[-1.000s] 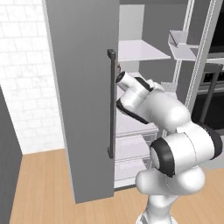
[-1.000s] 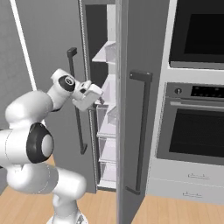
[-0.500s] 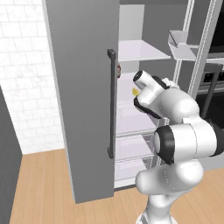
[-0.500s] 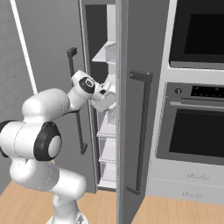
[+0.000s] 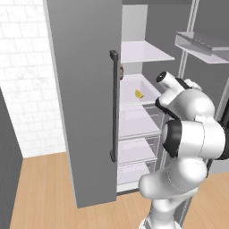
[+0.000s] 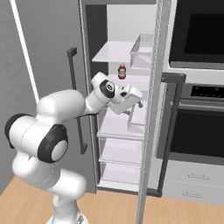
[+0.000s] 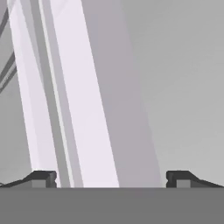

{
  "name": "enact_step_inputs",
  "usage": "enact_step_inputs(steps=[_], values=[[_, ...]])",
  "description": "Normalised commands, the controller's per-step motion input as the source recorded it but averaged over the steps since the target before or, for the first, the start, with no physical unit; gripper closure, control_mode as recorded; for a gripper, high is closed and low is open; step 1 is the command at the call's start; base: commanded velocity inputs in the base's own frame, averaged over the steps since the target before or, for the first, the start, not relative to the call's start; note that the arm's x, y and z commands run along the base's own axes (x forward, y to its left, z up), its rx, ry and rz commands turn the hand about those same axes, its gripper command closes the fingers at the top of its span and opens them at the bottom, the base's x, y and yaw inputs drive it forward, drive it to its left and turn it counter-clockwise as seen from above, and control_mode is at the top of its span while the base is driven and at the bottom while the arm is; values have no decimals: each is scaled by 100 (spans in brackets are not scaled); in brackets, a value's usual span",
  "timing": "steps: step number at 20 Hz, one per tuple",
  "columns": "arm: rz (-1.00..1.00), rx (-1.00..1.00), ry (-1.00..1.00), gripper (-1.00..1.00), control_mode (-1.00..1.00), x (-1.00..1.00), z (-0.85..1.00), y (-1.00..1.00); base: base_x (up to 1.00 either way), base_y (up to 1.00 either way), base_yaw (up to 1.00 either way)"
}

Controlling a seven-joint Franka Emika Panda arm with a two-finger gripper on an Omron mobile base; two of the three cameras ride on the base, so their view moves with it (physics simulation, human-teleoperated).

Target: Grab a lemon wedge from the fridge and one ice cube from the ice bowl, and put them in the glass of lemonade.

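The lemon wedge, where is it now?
In the left base view the lemon wedge lies on a white fridge shelf, right of the dark door handle.

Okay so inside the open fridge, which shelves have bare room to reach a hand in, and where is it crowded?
In the fridge, the shelf holding the lemon wedge is bare around it, apart from a small red jar toward the back. The shelves below look bare. It is crowded at the right, where the arm and the open end effector stand before the door bins.

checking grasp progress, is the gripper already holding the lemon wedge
No, the gripper stands open with nothing between its fingertips, and the lemon wedge lies on a fridge shelf.
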Motion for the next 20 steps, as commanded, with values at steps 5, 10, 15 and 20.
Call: enact_step_inputs(steps=[5,10,15,20], values=[[1,0,0,-100,-100,-11,12,-41,0,0,0],[0,-7,-7,-100,-100,-1,15,90,0,0,0],[0,-6,-2,-100,-100,-20,30,94,0,0,0],[13,36,-5,-100,-100,0,-25,72,0,0,0]])
